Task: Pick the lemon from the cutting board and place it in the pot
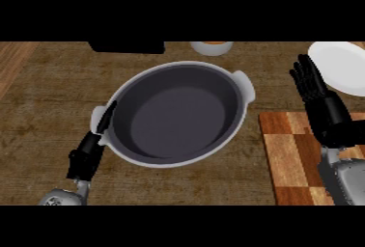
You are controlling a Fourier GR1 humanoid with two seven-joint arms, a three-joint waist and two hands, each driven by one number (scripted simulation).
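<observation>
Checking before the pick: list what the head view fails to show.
- Lemon: not visible; right hand and forearm cover part of the board.
- Board: cut off by the right edge.
- Plate: cut off at right.
- Cup and dark box: cut off at top.
- Pot: shows empty.

A dark wooden counter (43,125) with a paler plank strip (13,60) at far left.

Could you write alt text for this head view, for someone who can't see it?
A large grey pot sits on a wooden counter, nothing visible inside it. The left robot hand lies straight against its left rim, while the right robot hand is open, fingers up, above a cutting board at the right. A white plate shows top right; no lemon is visible.
</observation>
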